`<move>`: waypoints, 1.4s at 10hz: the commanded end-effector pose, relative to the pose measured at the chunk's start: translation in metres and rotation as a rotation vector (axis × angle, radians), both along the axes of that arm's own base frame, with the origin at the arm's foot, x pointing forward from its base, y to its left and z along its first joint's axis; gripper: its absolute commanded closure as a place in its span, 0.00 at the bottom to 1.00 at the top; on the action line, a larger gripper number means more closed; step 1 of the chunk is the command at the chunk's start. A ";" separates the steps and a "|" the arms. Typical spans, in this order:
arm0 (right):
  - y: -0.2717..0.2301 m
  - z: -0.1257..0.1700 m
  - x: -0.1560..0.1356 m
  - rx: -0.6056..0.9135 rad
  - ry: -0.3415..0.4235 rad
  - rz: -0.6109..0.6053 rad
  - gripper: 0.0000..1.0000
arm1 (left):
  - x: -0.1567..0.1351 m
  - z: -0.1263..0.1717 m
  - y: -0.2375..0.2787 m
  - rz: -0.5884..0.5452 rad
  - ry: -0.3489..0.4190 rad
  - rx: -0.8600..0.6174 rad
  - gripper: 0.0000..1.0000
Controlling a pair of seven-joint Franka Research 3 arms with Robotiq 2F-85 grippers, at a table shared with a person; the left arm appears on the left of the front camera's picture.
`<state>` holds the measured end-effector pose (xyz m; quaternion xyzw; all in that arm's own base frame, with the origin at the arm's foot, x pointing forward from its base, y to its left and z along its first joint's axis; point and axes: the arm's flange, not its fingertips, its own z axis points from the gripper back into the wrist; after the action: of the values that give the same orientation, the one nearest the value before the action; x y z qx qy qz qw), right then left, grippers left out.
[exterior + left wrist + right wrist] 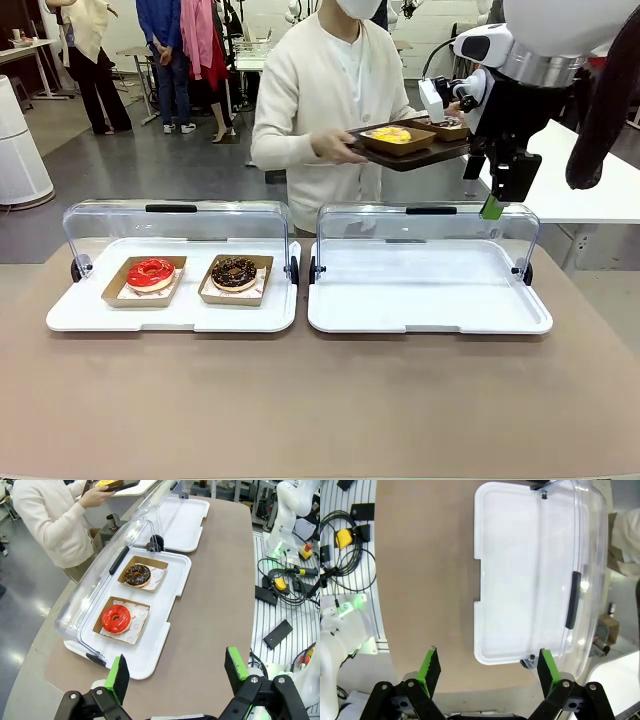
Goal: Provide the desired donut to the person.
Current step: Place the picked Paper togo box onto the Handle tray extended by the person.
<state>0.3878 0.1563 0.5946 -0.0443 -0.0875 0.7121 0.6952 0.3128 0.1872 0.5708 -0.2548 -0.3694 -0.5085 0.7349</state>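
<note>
A red-glazed donut (150, 273) is sitting in its cardboard tray at the left of the left white case (80, 318), and a chocolate donut (234, 272) is lying just beside it to the right, both under the raised clear lid (175, 225). In the left wrist view, the left gripper (175, 672) is hanging above the near table edge with its green-padded fingers (119, 676) spread wide and grasping nothing. The right white case (430, 318) is standing open next to the first. Behind it, the person (320, 100) is holding a dark tray (410, 157) carrying a yellow donut (391, 135) and a second boxed donut (446, 125). The right gripper (492, 207) is pointing downward beside that tray, its fingers released and carrying nothing.
</note>
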 end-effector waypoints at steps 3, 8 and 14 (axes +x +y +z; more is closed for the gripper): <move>-0.001 0.000 -0.001 -0.002 0.003 -0.001 0.00 | 0.000 0.000 -0.001 -0.003 -0.013 -0.007 0.00; -0.001 0.000 -0.001 -0.002 0.003 -0.001 0.00 | 0.000 0.000 -0.001 -0.003 -0.013 -0.007 0.00; -0.127 0.006 0.026 0.077 0.157 -0.038 0.00 | 0.000 0.000 -0.001 -0.003 -0.013 -0.007 0.00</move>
<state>0.3999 0.0714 0.5929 0.0037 -0.0597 0.6984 0.7132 0.3127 0.1875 0.5707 -0.2548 -0.3696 -0.5082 0.7350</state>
